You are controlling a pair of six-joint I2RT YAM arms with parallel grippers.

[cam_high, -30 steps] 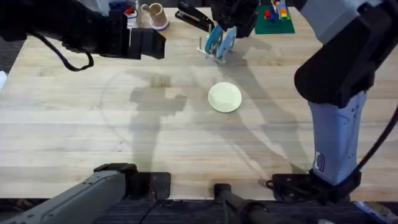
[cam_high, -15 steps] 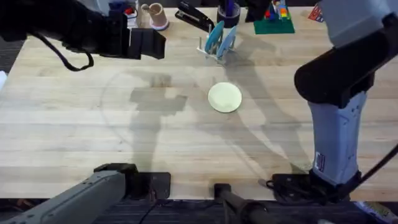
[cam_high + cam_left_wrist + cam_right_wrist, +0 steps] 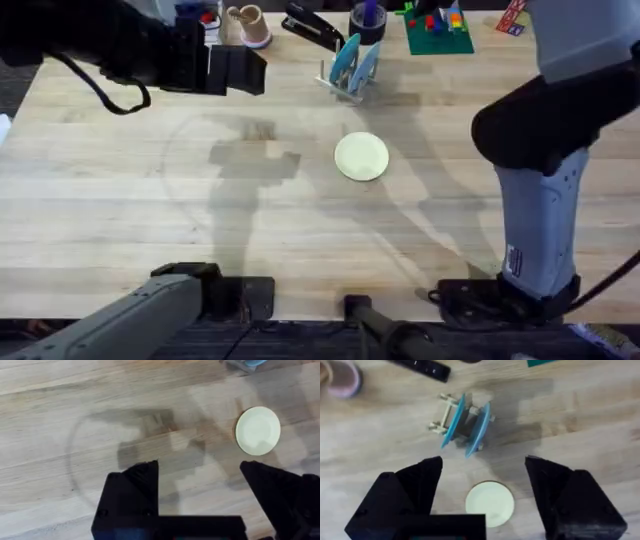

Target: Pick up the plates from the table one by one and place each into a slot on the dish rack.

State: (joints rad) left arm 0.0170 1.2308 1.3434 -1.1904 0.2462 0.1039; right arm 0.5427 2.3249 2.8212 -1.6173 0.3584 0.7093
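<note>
Now that the right tool [image 3: 482, 490] has lifted clear of the small pale wooden dish rack [image 3: 347, 72] by the bench's [image 3: 120, 210] far edge, two blue round plates [image 3: 478, 428] stand slotted; jaws wide, empty; the left tool [image 3: 200, 495] hangs wide too; the flat cream-yellow plate [image 3: 361, 157] lies mid-bench, next to go.

Dark floor [image 3: 12, 95] beside tabletop

The dish rack [image 3: 245, 364] is cut off at the left wrist view's edge — a sliver shows. Far-edge clutter on the table [image 3: 120, 200] — partly cropped.
</note>
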